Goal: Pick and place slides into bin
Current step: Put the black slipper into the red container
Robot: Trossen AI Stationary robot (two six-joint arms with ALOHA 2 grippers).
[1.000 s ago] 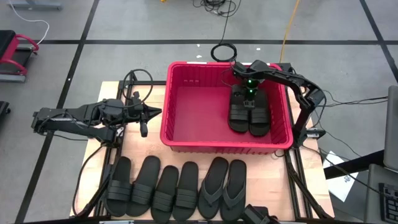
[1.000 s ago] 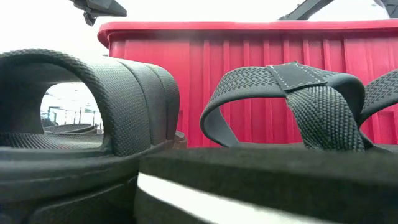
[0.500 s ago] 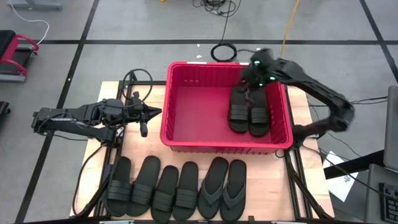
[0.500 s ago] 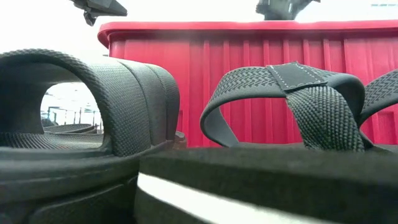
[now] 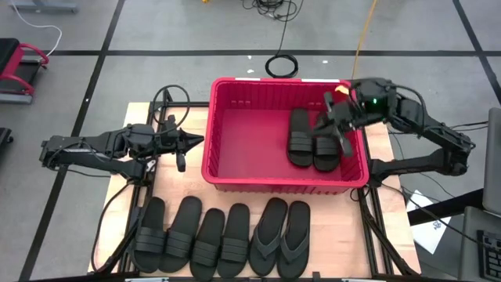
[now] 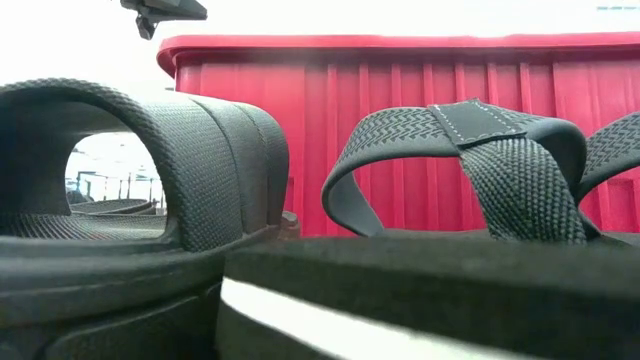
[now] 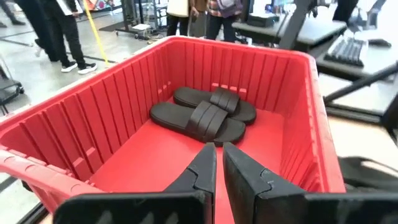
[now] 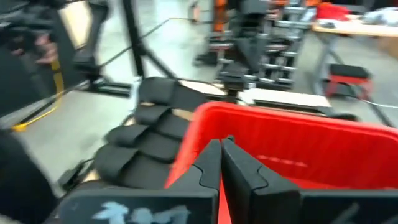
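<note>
Two slides (image 5: 313, 139) lie in the bin (image 5: 235, 176), just below our right gripper (image 5: 337, 133), which has lifted clear, fingers together and empty; six slides (image 5: 223, 235) wait on the table, left gripper (image 5: 188, 142) closed beside the bin.

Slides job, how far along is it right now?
Done: two slides lie side by side in the bin. In hand: nothing; the right gripper hangs shut over them, the left gripper waits shut outside the bin. Left: six slides lined up on the table.
</note>
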